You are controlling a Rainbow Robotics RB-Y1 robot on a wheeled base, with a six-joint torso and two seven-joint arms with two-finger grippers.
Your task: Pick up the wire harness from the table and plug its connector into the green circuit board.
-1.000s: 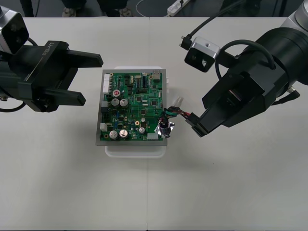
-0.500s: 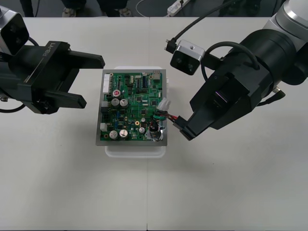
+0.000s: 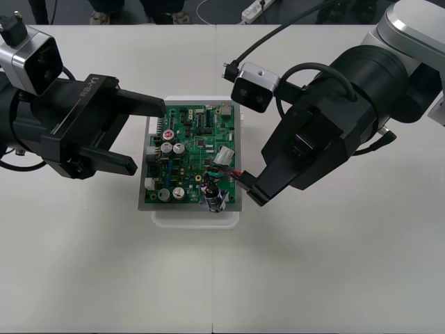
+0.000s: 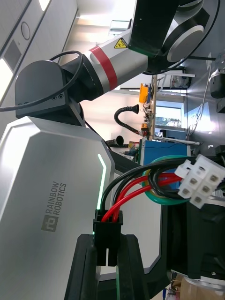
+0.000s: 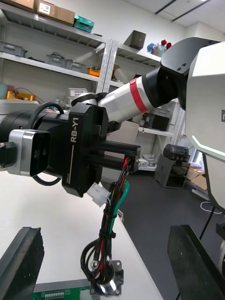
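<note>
The green circuit board (image 3: 182, 156) lies on its white base (image 3: 196, 218) at the table's middle. My right gripper (image 3: 253, 194) hovers at the board's right front corner, shut on the harness's small black plug (image 4: 108, 233). From the plug, red, black and green wires (image 3: 233, 174) trail left over the board. A white connector (image 3: 224, 156) hangs on them, and the round metal socket (image 3: 213, 198) dangles by the board's front edge. My left gripper (image 3: 139, 136) stands open just left of the board, its fingers (image 5: 23, 265) far apart. In the left wrist view the socket (image 5: 106, 284) hangs just above the board (image 5: 61, 286).
Bare table lies in front of the base and to both sides. A strip of dark floor with cables and a power strip (image 3: 256, 8) runs beyond the far edge.
My right gripper has carried the harness leftward, so that more of it hangs over the board. The left gripper has shifted right, closer to the board's left edge.
</note>
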